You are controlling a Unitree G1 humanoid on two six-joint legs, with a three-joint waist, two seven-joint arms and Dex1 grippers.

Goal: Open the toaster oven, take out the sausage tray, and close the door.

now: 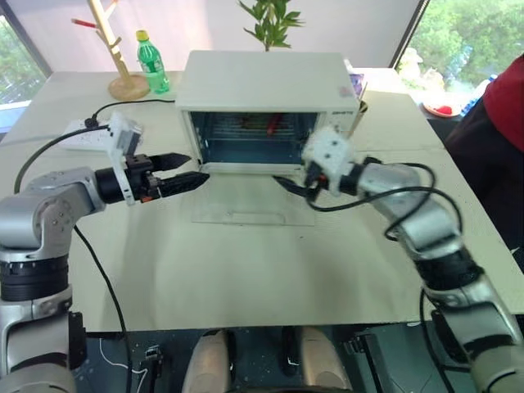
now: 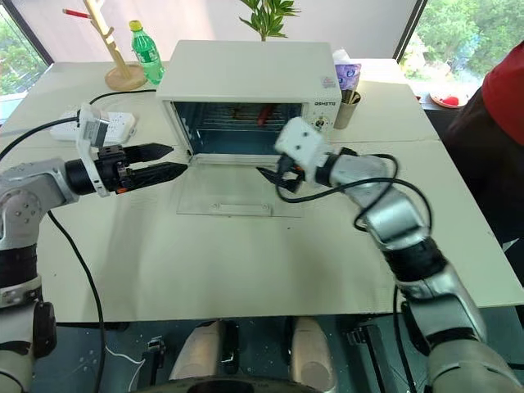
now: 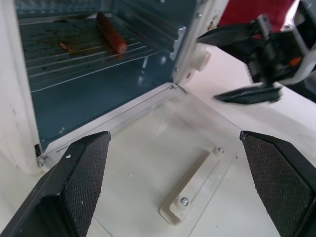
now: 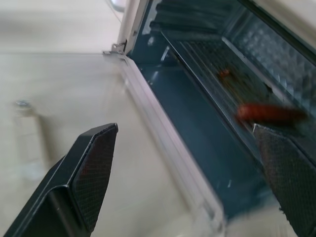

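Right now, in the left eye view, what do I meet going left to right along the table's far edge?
Power strip → wooden stand → green bottle → toaster oven, with its door folded down → person's red sleeve.

**Daylight scene, one wrist view blurred**

Bright, even daylight enters through the windows (image 1: 458,41) behind my table (image 1: 246,278), whose pale top looks slightly washed out. Shadows under my arms are soft and faint. The oven (image 2: 241,82) cavity stays dim and bluish. My left wrist view is sharp; my right wrist view is smeared, the sausage (image 4: 269,113) streaked but my near fingers (image 4: 84,177) fairly crisp.
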